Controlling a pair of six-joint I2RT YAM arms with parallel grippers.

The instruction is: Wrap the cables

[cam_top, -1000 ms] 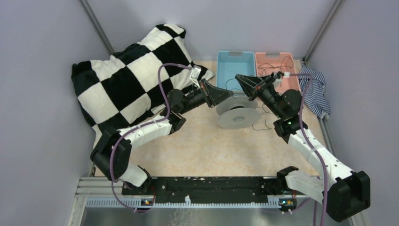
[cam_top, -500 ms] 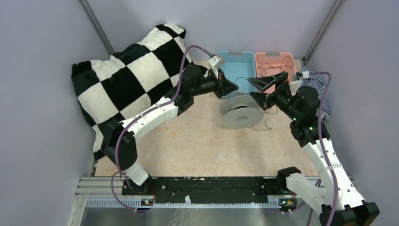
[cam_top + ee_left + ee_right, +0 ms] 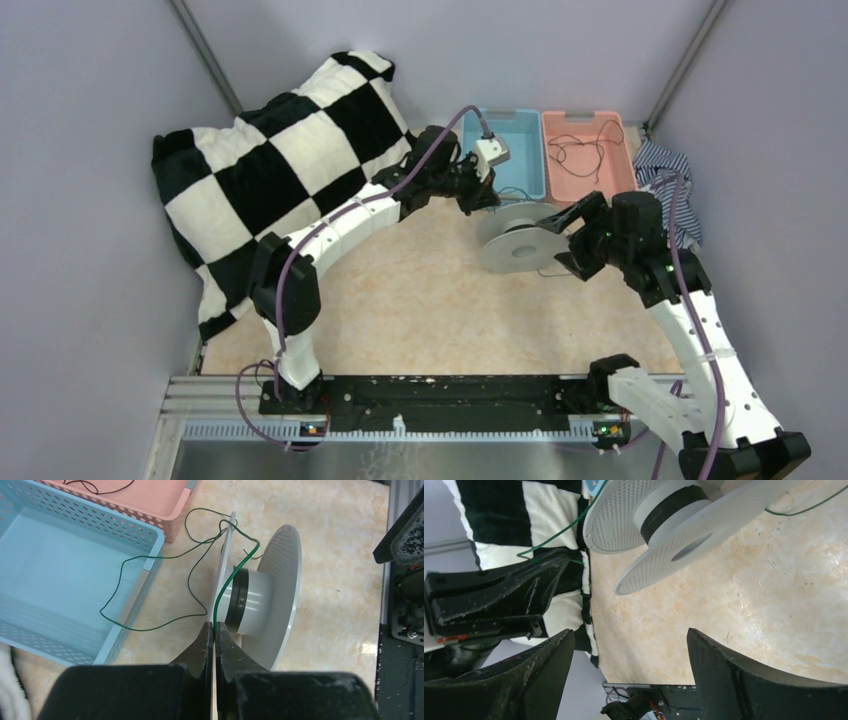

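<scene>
Left gripper (image 3: 214,631) pinches thin wiry cable (image 3: 223,592), which arcs over the perforated grey plastic spool (image 3: 285,580); right gripper (image 3: 630,632) gapes wide.

One spool (image 3: 515,245), one blue bin (image 3: 525,135), one pink bin (image 3: 590,115), one pillow (image 3: 270,160), one striped cloth (image 3: 655,160) and at least two cables (image 3: 227,585) (image 3: 578,150) are counted.

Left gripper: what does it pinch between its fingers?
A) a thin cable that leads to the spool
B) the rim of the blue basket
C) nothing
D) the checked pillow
A: the left gripper is shut on the thin cable, which runs up over the flange of the spool.
</scene>
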